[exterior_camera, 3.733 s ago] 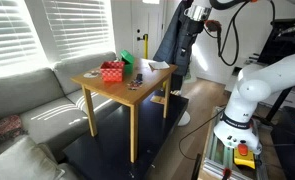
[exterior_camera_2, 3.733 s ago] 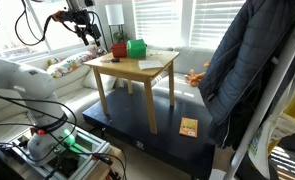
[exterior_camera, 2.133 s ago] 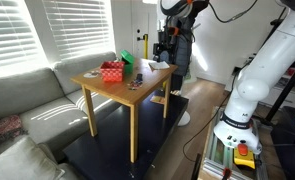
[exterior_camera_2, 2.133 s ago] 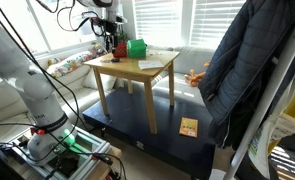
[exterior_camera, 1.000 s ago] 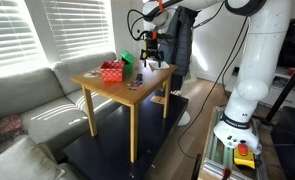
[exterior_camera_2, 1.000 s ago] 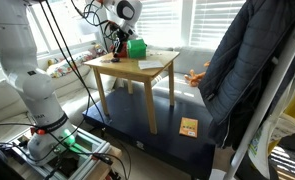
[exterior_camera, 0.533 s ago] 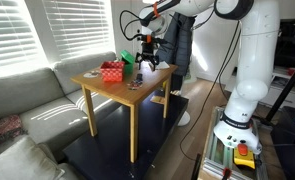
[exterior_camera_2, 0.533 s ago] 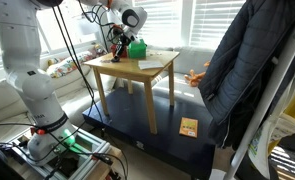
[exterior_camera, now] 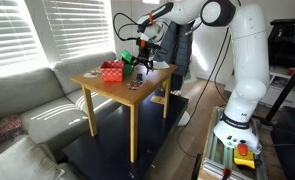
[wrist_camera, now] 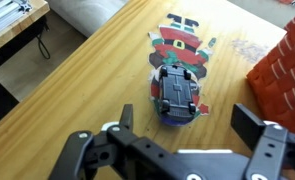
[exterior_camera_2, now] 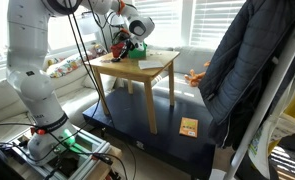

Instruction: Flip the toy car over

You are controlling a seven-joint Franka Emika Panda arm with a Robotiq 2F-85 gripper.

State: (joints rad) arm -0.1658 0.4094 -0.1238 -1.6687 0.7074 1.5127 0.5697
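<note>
Wrist view: the toy car (wrist_camera: 177, 95) lies on the wooden table (wrist_camera: 77, 90), its dark face upward with blue showing at the edges; that face is the underside; under the car is a flat Santa figure (wrist_camera: 183, 45); a red brick-patterned box (wrist_camera: 282, 80) stands near; the gripper (wrist_camera: 185, 122) hovers above the car, jaws spread wide, grasping nothing.

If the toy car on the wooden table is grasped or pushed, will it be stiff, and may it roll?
The toy car looks like moulded plastic, so it is probably stiff and light. Its dark underside seems to face up, so a push would likely slide it, not roll it. Its rounded blue sides may slip.
</note>
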